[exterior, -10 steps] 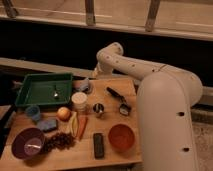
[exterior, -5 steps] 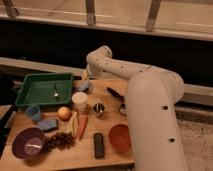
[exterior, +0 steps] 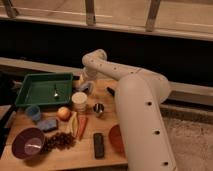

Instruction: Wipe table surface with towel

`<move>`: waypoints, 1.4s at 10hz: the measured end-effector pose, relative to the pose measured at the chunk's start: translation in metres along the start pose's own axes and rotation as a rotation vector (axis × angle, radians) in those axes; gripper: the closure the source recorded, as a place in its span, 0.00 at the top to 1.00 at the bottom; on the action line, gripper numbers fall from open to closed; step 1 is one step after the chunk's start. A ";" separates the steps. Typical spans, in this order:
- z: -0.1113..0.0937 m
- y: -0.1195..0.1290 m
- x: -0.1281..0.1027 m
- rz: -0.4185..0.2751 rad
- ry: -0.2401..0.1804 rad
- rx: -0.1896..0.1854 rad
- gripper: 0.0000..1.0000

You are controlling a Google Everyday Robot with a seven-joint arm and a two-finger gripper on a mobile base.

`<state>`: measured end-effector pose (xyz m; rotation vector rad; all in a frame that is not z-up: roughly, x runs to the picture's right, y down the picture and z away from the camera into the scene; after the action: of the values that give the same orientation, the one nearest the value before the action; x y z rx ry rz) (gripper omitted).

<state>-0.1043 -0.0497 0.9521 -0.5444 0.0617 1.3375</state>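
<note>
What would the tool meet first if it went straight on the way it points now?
Most likely the towel just below the tool, beside the tray; depth is unclear, so it may reach the table first.

The arm (exterior: 142,107) is a smooth off-white shell of thick, rounded tubular segments, broadest near the camera and narrowing past a bulbous joint (exterior: 96,59). Small dark round holes (exterior: 148,104) run in a row along its side. Its tool (exterior: 85,86), paler grey and shadowed, sits at the far edge of the surface (exterior: 65,156).
</note>
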 end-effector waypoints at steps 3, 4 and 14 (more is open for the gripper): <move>0.032 0.017 -0.011 -0.016 0.050 -0.037 0.67; 0.040 0.015 -0.014 -0.018 0.058 -0.036 0.67; 0.029 -0.007 -0.007 -0.006 0.045 -0.025 0.00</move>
<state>-0.1071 -0.0450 0.9820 -0.5952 0.0800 1.3216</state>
